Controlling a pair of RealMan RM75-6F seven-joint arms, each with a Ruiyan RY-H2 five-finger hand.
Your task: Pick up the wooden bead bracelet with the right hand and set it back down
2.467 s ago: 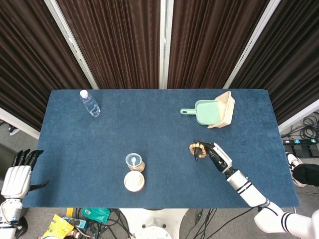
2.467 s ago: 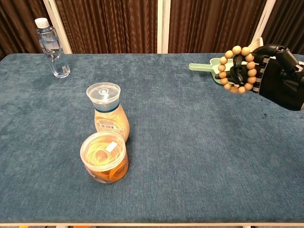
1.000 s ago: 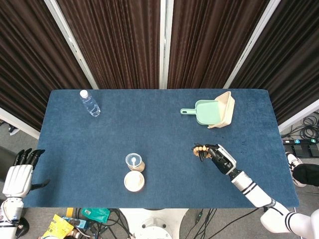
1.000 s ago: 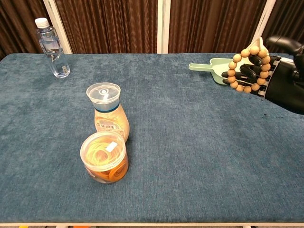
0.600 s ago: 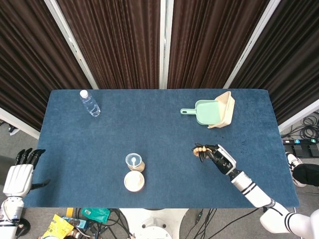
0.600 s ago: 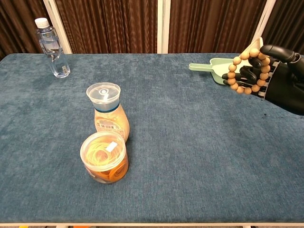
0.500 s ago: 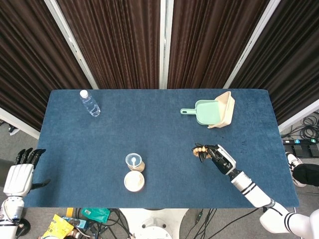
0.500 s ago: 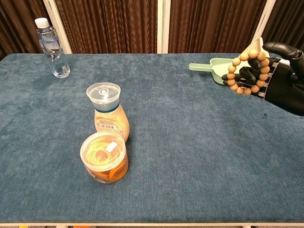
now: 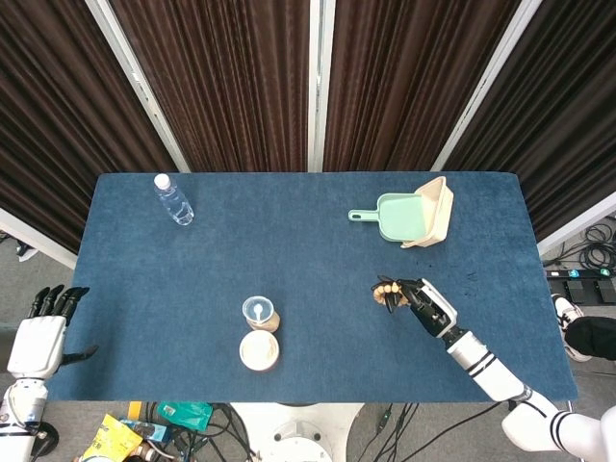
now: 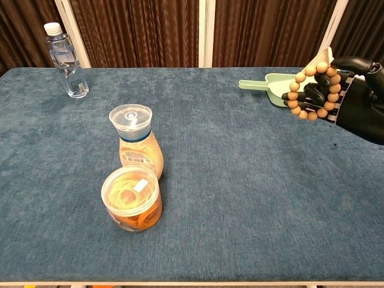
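Compared w/ the earlier frames, right robot hand [image 10: 354, 99] is sitting further right and a bit lower in the chest view, w/ the wooden bead bracelet [image 10: 313, 90] riding along; nothing else is shifting.

Bench [image 9: 192, 289] is carrying everything on blue cloth. Open room is lying mid-bench, between the jars and the right robot hand, and that bare patch under/in front of the hand looks like the natural set-down spot. Right edge of the bench is near the arm, so prob. better to go down or inward, not outward.

Right robot hand is grasping the bracelet: loop is hanging off the dark fingers [image 10: 312, 93], clear above the cloth, not touching it. Held up like that bc pickup looks done, set-down isn't yet.

Left robot hand [image 9: 37, 342] is hanging off the bench's left edge, released, fingers apart, holding nothing; well out of the way.

Green dustpan [image 9: 404, 217] is lying just behind the bracelet in the chest view, but the head view shows a clear gap. Sauce bottle [image 10: 137, 141] and lidded tub [image 10: 132, 199] are touching each other, well apart from the hand. Water bottle [image 10: 66, 60] is standing upright at the far left corner.
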